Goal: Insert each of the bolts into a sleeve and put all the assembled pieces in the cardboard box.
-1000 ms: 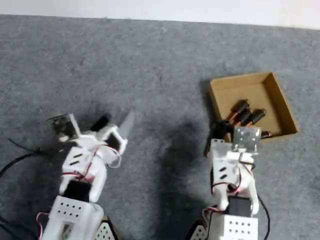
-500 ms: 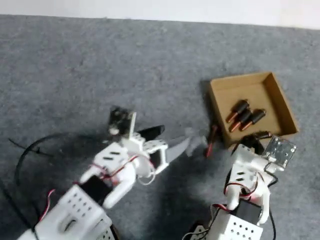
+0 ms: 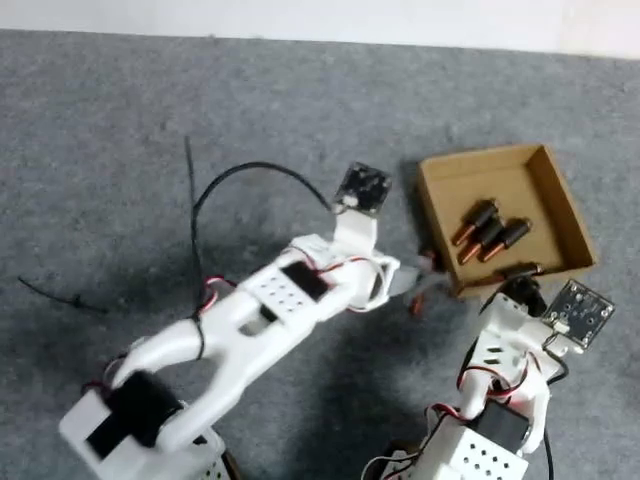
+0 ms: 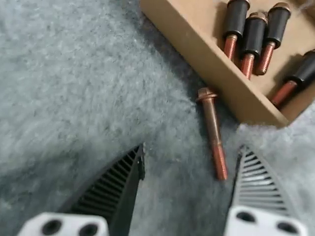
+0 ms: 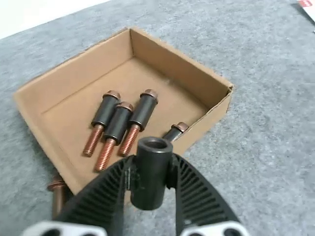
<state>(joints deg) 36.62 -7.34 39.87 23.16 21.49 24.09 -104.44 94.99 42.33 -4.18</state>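
Bolt (image 3: 415, 305) lies on the bench (image 3: 150, 120) just beside the cardboard box (image 3: 560, 200) in the high view, under the left pincer (image 3: 425, 280). From the left wrist, that pincer is open astride it, shank pointing back toward the wrist. From the right wrist, the right pincer (image 5: 150, 164) grips a black sleeve (image 5: 149, 184) upright; no writing is legible.

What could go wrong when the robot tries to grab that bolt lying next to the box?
The loose bolt lies right beside the cardboard box wall, so the open left pincer might bump or shove the box. The bolt sits nearer one finger than the other, so closing might roll it away. The right pincer grips a sleeve with a small hole; the bolt may miss it.
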